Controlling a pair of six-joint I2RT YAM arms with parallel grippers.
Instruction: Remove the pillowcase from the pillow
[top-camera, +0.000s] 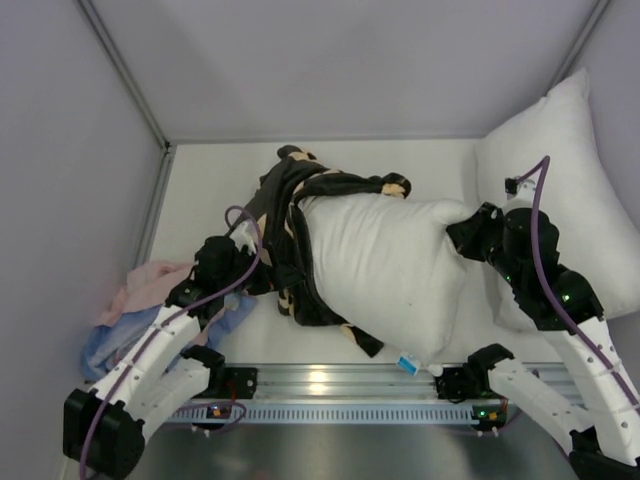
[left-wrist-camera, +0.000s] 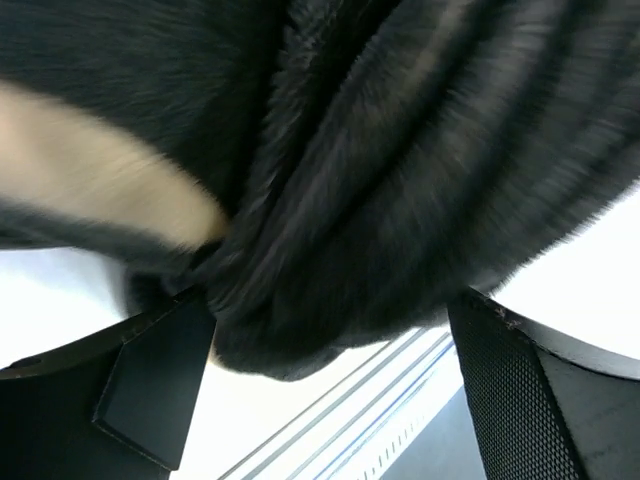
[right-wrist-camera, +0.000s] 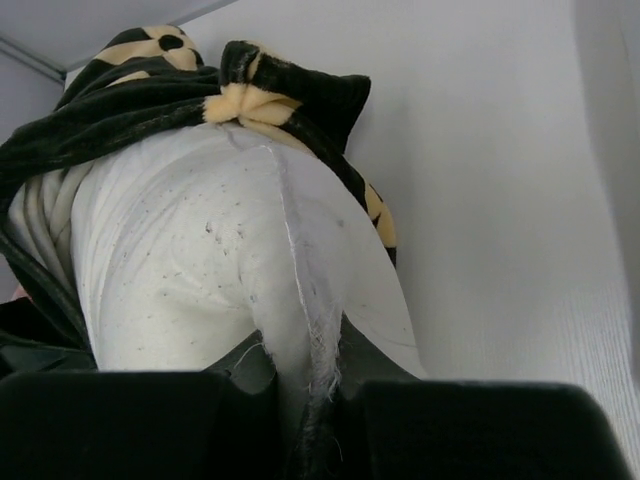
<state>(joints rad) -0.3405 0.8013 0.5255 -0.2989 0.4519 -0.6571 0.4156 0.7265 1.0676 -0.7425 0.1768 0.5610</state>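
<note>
Your right claw (right-wrist-camera: 300, 400) pinched the large white stuffed pillow (right-wrist-camera: 180, 270) by its seam; your left claw (left-wrist-camera: 330, 340) was open around the black plush flower-printed pillowcase (left-wrist-camera: 400, 150), mostly peeled, on the table (top-camera: 420, 160). Finishing called for pulling them apart.

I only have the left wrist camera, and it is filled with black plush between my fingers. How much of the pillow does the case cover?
Observer: From above, the pillowcase is bunched around the left end of the pillow. Most of the pillow's top is bare white.
Operator: Good. Is anything holding the other end while I pull?
Observer: Yes. The right gripper has its fingers closed on the seam at the pillow's right corner.
</note>
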